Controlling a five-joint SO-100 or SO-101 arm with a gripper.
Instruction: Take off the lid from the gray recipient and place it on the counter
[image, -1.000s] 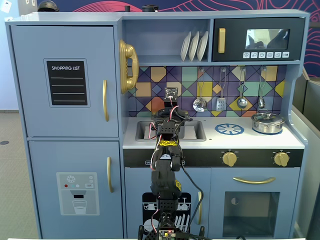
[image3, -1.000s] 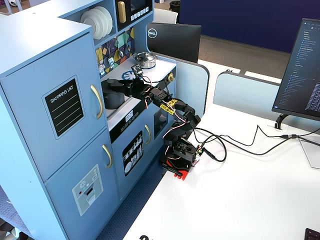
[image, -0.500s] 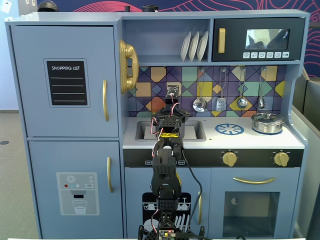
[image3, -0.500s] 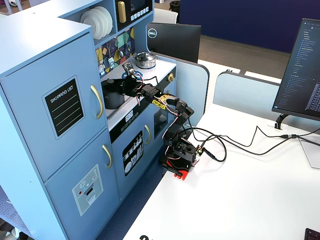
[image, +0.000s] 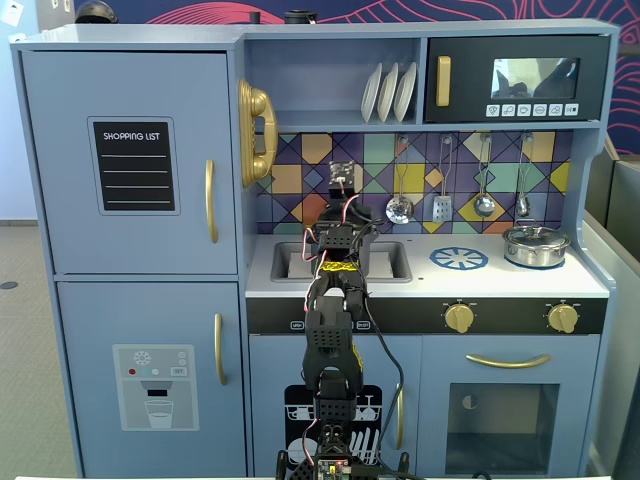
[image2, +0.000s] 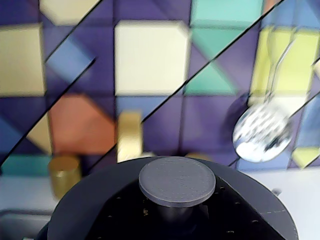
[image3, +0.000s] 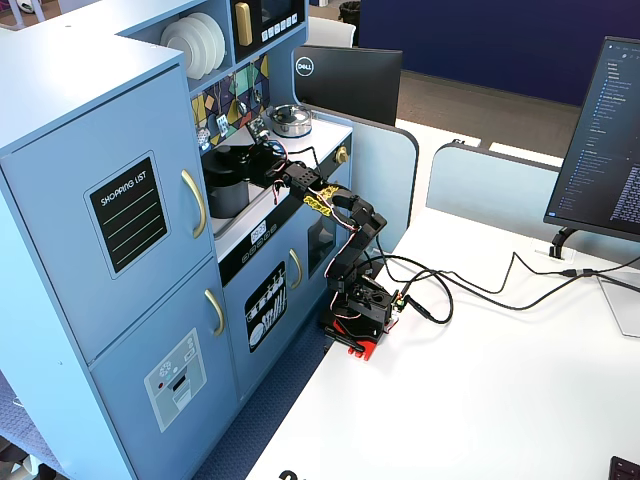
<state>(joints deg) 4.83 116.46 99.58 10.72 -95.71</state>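
Observation:
The dark gray lid (image2: 90, 210) fills the bottom of the wrist view, its round knob (image2: 177, 181) close to the camera. My gripper (image2: 175, 214) reaches in from the front, and its black jaws look closed around the stem under the knob. In a fixed view the lid (image3: 228, 156) lies level at the top of the gray pot (image3: 225, 195), with my gripper (image3: 256, 154) at its middle. I cannot tell whether lid and pot are apart. From the front my arm (image: 338, 240) hides both. The white counter (image: 520, 282) with its blue burner (image: 459, 259) lies to the right.
The pot stands in the sink (image: 288, 262). A shiny silver pot (image: 536, 245) sits at the counter's far right. Utensils (image: 441, 206) hang on the tiled wall. A gold faucet (image2: 129, 136) and a slotted spoon (image2: 262, 134) are right behind the lid.

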